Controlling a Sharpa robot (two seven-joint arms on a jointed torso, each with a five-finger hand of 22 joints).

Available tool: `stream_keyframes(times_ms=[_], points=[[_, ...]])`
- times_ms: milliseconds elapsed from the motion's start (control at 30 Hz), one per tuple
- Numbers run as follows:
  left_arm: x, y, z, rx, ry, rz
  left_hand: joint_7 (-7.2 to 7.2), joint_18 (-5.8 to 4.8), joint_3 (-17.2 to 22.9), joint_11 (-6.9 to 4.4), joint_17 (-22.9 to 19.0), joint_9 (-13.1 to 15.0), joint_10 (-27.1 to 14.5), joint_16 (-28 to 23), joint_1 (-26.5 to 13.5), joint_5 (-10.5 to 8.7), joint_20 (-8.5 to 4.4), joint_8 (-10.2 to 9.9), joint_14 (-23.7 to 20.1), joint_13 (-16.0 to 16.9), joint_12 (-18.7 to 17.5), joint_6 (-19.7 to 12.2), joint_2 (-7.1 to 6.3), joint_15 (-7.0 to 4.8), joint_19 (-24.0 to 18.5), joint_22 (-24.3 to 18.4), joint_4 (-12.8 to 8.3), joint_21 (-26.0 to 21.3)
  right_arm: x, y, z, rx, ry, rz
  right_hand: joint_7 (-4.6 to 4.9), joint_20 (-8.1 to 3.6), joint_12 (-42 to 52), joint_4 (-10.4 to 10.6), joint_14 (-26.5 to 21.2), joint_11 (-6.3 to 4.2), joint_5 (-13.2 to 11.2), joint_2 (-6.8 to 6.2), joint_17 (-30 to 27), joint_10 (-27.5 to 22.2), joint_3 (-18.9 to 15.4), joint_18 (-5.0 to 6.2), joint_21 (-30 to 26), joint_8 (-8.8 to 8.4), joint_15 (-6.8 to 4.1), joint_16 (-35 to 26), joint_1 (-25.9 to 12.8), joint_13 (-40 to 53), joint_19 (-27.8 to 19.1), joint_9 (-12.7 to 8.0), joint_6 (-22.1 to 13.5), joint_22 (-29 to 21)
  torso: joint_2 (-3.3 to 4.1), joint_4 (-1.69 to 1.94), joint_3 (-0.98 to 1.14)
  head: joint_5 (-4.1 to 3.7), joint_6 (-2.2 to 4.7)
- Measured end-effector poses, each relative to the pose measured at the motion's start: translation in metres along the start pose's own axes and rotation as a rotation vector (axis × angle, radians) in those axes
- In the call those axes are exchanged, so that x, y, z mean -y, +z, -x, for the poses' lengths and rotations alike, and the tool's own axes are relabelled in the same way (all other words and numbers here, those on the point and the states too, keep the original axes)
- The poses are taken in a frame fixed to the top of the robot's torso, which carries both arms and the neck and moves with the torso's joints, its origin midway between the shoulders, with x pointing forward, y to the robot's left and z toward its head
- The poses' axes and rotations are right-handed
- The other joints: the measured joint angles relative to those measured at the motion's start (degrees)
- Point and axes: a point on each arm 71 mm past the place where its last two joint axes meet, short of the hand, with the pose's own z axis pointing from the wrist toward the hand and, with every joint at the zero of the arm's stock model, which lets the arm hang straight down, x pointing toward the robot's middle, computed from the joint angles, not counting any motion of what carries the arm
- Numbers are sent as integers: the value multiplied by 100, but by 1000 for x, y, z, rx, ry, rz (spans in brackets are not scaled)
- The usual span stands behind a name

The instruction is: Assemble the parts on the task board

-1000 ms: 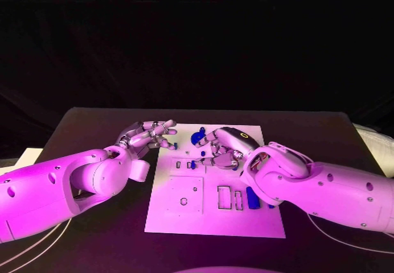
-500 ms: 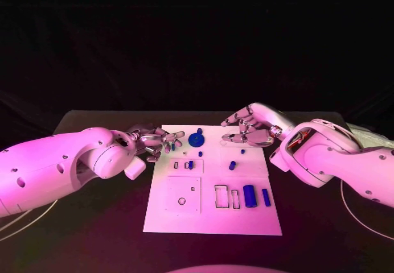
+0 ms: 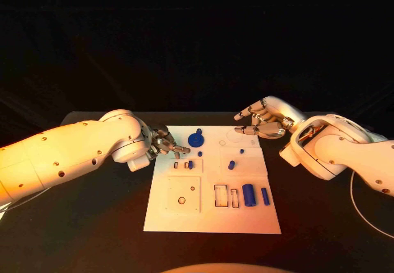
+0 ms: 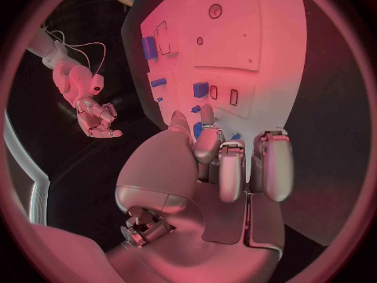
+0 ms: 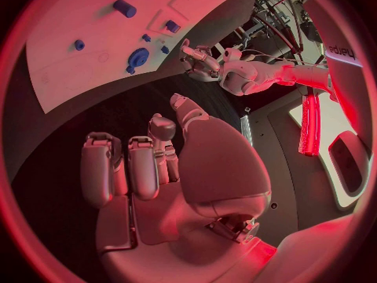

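The white task board (image 3: 185, 219) lies in the middle of the black table. On it are a round blue part (image 3: 195, 138) near the far edge, small blue parts (image 3: 232, 165) in the middle, and two blue cylinders (image 3: 248, 191) on the near right. My left hand (image 3: 168, 146) hovers at the board's left edge with fingers curled in and nothing in them (image 4: 235, 170). My right hand (image 3: 263, 122) hangs over the board's far right corner, fingers likewise curled and holding nothing (image 5: 149, 163). The round blue part (image 5: 138, 58) and the board (image 4: 275, 56) appear beyond the fingers.
Rectangular slots (image 3: 221, 195) and a square panel (image 3: 185, 194) mark the near half of the board. Bare black table (image 3: 90, 222) lies on both sides. The left wrist view catches my right hand (image 4: 94, 116); the right wrist view catches my left hand (image 5: 200, 60).
My right hand has lifted off the middle of the board and drawn back to its far right corner. My left hand has moved a little lower at the left edge and curled its fingers.
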Motion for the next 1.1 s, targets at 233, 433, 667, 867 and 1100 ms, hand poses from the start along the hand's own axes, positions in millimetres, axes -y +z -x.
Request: stream_keyframes(times_ms=[233, 433, 667, 867, 1100], points=[[13, 11, -1, -4, 75, 38, 10, 0, -189, -34, 0, 183, 34, 0, -185, -57, 0, 126, 0, 46, 17, -91, -65, 0, 0, -1, 12, 0, 2, 1, 0, 1, 6, -21, -1, 0, -51, -23, 0, 0, 32, -60, -1, 0, 24, 0, 0, 0, 0, -32, 16, -44, 0, 0, 1, -12, 4, -4, 0, 46, -9], [23, 19, -3, -12, 128, 54, 9, 0, -280, -43, -1, 254, 43, 0, -266, -61, 0, 167, -1, 16, 28, -133, -101, 1, 0, -1, 3, 0, 3, 2, 0, 1, 7, -32, -1, 0, -51, -23, 0, 0, 31, -60, -1, 0, 23, 0, -22, 0, 0, -32, 16, -50, 0, 0, 1, -21, 8, -7, -3, 66, -38], [30, 26, -7, -31, 177, 64, -11, 0, -302, -43, -1, 271, 43, 0, -266, -61, 0, 167, -1, 6, 35, -153, -101, 1, 0, -1, 16, 0, 3, 3, -1, 0, 8, -36, -1, -21, -74, -23, 0, -21, 31, -60, -1, -21, 23, 0, -22, 0, 0, -32, 17, -50, -20, 0, 1, -21, 13, -7, -7, 71, -81], [32, 29, -8, -45, 206, 75, -11, 0, -317, -43, -2, 281, 43, 0, -288, -61, 0, 167, -1, -2, 11, -153, -123, 1, -1, -2, 0, 0, 4, 3, -1, -2, 8, -40, -1, -21, -74, -23, 0, -21, 31, -60, -2, -21, 23, 0, -22, 0, 0, -32, 17, -56, -20, 0, 1, -26, 13, -5, -10, 65, -113], [36, 32, -10, -63, 232, 79, 10, 1, -317, -43, -2, 299, 43, 0, -288, -61, 0, 190, -1, -2, 11, -174, -123, 1, -1, -2, 0, 0, 3, 5, -2, -3, 8, -40, -1, -21, -74, -23, 0, -21, 31, -60, -2, -21, 23, 0, -22, 0, 0, -32, 16, -56, -20, 0, 1, -26, 12, -2, -9, 52, -140]])
